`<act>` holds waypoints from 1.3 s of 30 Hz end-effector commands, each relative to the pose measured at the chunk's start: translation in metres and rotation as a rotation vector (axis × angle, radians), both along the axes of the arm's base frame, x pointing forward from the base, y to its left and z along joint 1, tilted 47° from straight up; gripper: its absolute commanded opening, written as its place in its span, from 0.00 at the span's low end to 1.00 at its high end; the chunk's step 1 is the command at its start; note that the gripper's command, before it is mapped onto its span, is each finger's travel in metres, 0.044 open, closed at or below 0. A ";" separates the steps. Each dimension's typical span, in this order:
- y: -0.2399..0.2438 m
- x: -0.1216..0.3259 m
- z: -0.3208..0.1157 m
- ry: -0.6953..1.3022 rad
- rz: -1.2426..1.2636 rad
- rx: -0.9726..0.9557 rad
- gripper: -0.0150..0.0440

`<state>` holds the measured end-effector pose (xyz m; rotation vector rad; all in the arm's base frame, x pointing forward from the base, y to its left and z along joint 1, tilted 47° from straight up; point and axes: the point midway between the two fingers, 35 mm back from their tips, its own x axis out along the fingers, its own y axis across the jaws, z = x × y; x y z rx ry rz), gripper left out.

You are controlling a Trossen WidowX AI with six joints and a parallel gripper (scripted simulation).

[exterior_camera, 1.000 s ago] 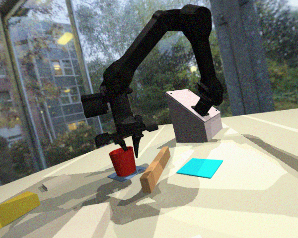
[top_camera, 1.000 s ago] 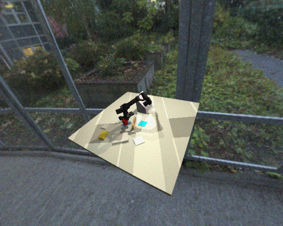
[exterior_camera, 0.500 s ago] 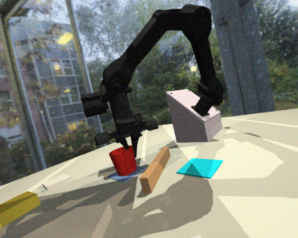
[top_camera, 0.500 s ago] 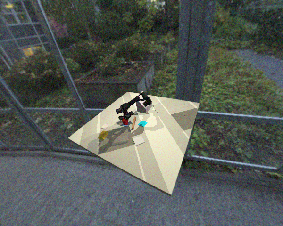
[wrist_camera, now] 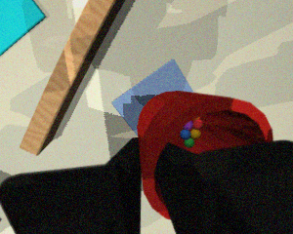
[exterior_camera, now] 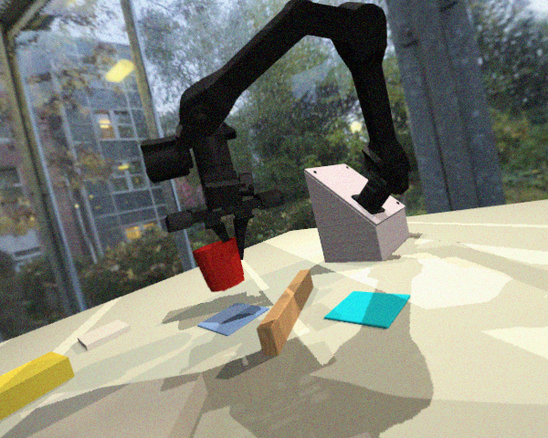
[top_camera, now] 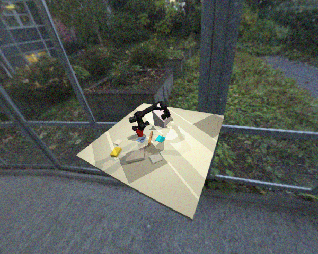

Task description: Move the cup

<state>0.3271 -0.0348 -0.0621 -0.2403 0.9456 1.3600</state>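
The red cup (top_camera: 139, 133) (exterior_camera: 220, 265) (wrist_camera: 171, 109) is off the table, above and slightly beyond the blue pad (top_camera: 141, 139) (exterior_camera: 225, 321) (wrist_camera: 161, 80). It leans to one side. Several coloured marbles (wrist_camera: 189, 133) lie together inside it. My gripper (exterior_camera: 234, 245) (wrist_camera: 143, 142) is shut on the cup's wall, one finger inside the cup and one outside. The finger inside hides part of the cup in the wrist view. The cyan pad (top_camera: 160, 138) (exterior_camera: 368, 308) (wrist_camera: 10, 24) is bare.
A wooden bar (top_camera: 150, 137) (exterior_camera: 286, 313) (wrist_camera: 70, 73) stands between the pads. A yellow block (top_camera: 115, 151) (exterior_camera: 26, 384) and a small pale block (top_camera: 117, 142) (exterior_camera: 103, 333) lie on the blue pad's side. A pale wedge (top_camera: 135, 156) and a pale tile (top_camera: 156, 158) lie nearer the table's front.
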 end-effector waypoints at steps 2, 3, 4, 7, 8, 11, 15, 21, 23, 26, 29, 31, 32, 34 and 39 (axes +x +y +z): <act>-0.004 0.000 0.004 -0.003 0.007 -0.004 0.25; -0.003 0.000 0.004 -0.003 0.007 -0.004 0.25; -0.001 0.000 0.002 0.001 0.002 0.001 0.25; -0.001 0.000 0.002 0.001 0.002 0.001 0.25; -0.001 0.000 0.002 0.001 0.002 0.001 0.25; -0.001 0.000 0.002 0.001 0.002 0.001 0.25; -0.001 0.000 0.002 0.001 0.002 0.001 0.25; 0.000 -0.001 0.003 0.001 0.002 0.000 0.25; 0.001 -0.002 0.005 0.001 0.003 0.000 0.25; 0.004 -0.005 0.009 0.000 0.004 0.000 0.25; 0.008 -0.007 0.013 0.000 0.004 -0.001 0.25; 0.010 -0.009 0.015 0.000 0.005 -0.001 0.25; 0.011 -0.010 0.017 0.000 0.005 -0.001 0.25; 0.013 -0.011 0.019 -0.001 0.005 -0.001 0.25; 0.018 -0.016 0.026 -0.001 0.006 -0.002 0.25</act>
